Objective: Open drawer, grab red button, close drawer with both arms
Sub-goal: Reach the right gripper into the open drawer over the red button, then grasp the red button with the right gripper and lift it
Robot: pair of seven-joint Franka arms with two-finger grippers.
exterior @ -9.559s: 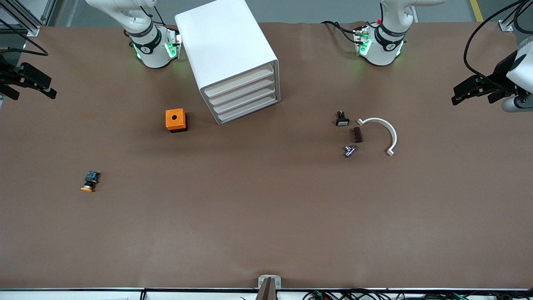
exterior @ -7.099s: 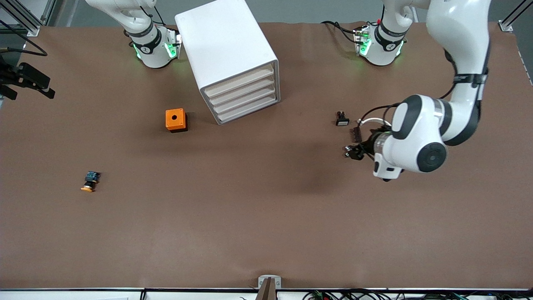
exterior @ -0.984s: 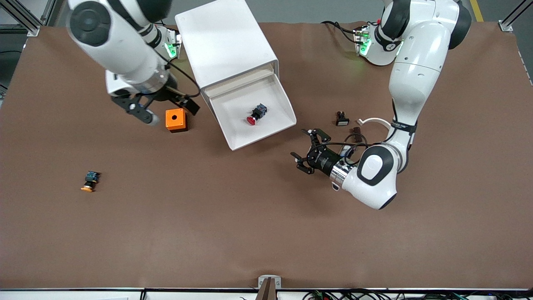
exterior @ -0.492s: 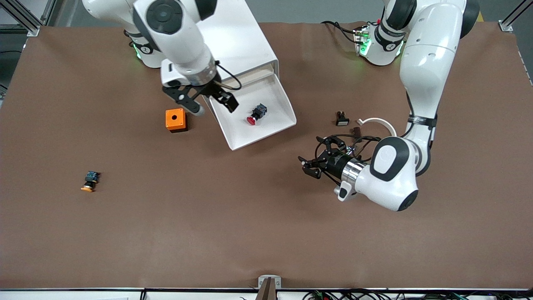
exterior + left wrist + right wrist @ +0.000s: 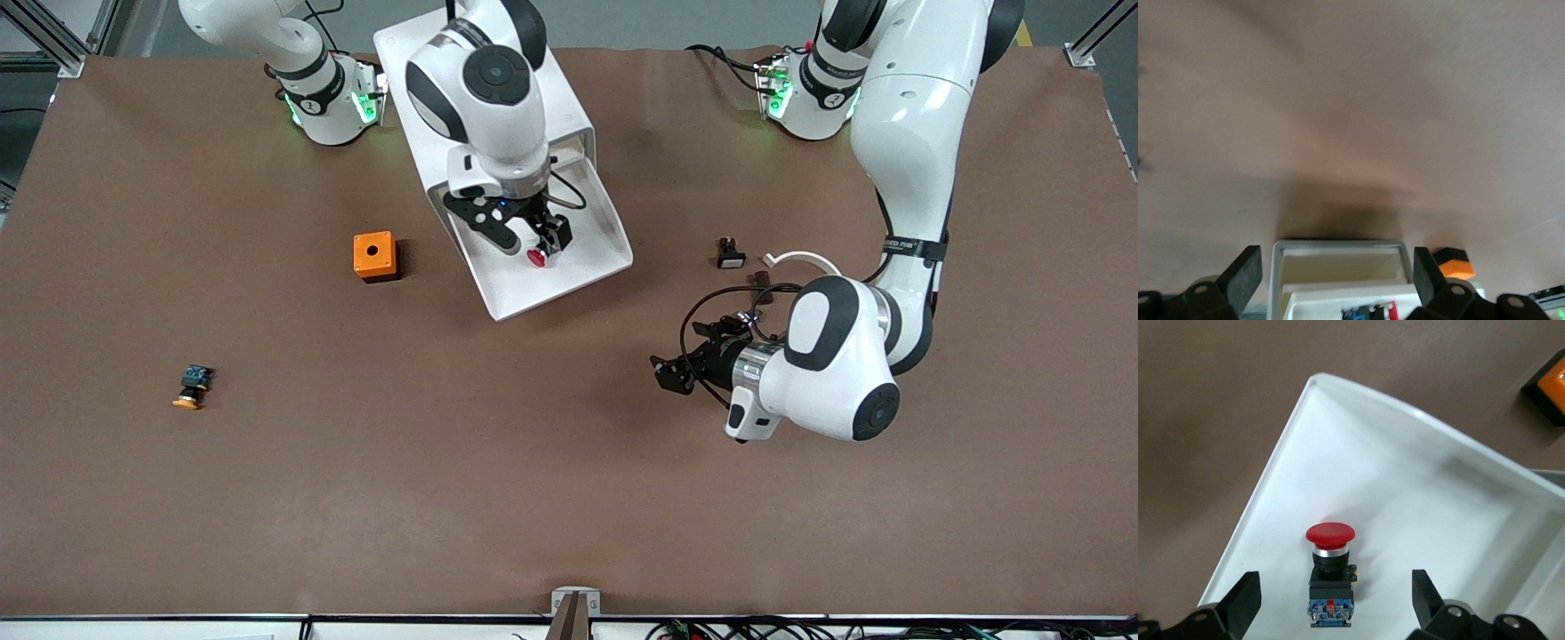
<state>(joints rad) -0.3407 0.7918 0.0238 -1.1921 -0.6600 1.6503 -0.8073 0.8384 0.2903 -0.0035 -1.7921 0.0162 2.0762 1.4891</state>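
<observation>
The drawer stands pulled out of the white cabinet. The red-capped button lies on its side in the drawer. My right gripper hangs open just above the button. In the right wrist view the button lies between the open fingers of the right gripper, not touching them. My left gripper is open and empty above bare table, off the drawer's front toward the left arm's end. The left wrist view shows the left gripper, the drawer's front and the button.
An orange box with a hole sits beside the cabinet toward the right arm's end. A yellow-capped button lies nearer the front camera. A small black part and a white curved piece lie by the left arm.
The drawer, shut at first, is open. My right gripper has swung from beside the orange box to over the button in the drawer. My left gripper has drawn back from the drawer.
</observation>
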